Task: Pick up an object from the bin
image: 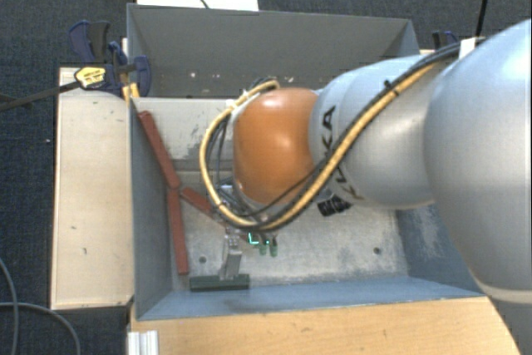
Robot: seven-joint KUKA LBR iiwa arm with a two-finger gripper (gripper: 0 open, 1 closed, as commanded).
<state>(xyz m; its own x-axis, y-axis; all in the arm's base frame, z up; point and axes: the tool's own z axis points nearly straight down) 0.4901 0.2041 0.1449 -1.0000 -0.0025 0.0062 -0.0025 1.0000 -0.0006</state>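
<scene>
My gripper (252, 234) hangs beneath the orange cover, low over the bin's front middle, with little of it in sight. Directly under it lies a dark T-shaped tool (219, 282), like a small squeegee. Its crossbar rests against the front wall and its grey handle (233, 258) runs up toward the gripper. I cannot tell whether the handle is touched. To the left, a long red-brown pair of tongs (170, 195) lies along the left wall, one arm branching right toward the gripper.
The arm and its orange cover hide the bin's middle and right. A small black thing (332, 205) peeks out under the arm. The tongs stand close on the left and the front wall is just beyond the tool.
</scene>
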